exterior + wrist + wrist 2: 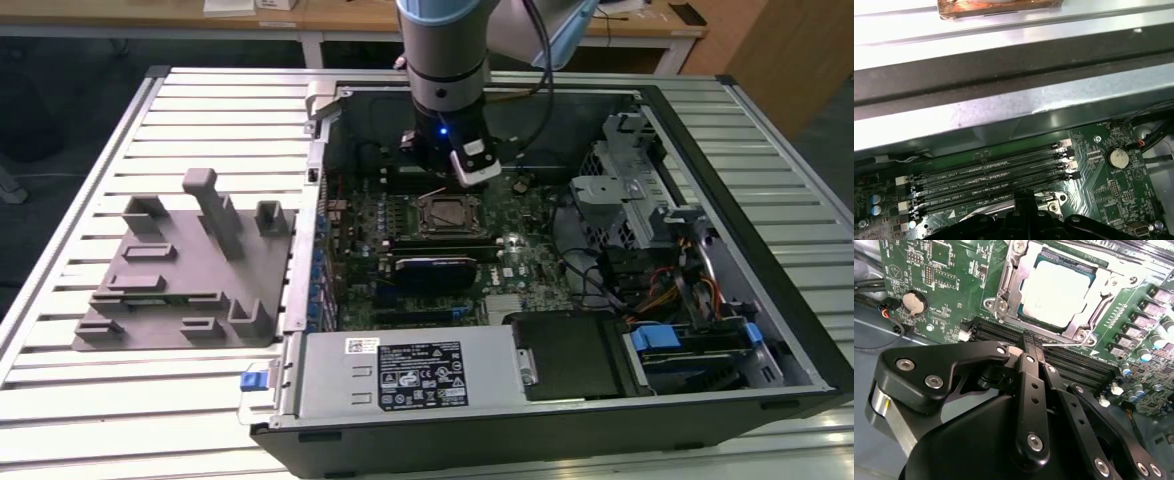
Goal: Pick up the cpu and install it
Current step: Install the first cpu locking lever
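Slatted table (80, 400); cpu (1056, 292) socketed, hand (1032, 344) beside.

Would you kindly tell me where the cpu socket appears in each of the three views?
Exterior view: socket mid-motherboard, beside the arm's lower end.
Second wrist view: socket beyond the pincer, with the cpu in it.
First wrist view: a corner of its frame beside the memory slots.
Shared landmark: the coin battery, in both wrist views.
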You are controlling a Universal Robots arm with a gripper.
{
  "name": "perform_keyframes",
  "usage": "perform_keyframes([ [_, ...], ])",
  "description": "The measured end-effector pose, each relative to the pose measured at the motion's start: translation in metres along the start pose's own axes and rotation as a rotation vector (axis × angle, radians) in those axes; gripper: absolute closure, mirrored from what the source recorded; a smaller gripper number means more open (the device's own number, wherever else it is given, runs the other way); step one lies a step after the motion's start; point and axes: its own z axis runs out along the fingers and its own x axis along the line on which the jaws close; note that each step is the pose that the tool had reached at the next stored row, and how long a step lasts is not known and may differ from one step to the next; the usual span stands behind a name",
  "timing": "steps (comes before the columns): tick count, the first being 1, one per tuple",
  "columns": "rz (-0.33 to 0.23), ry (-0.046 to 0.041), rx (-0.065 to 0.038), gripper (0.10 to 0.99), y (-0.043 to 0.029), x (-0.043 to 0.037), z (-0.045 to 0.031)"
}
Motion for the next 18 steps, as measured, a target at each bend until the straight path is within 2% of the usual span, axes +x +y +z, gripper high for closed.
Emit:
perform_keyframes([
  [11, 0.046, -0.0141, 0.018, 0.98, 0.0041, 0.002, 0.0077],
  [18, 0.071, -0.0242, 0.037, 0.98, 0.0074, 0.0022, 0.0112],
])
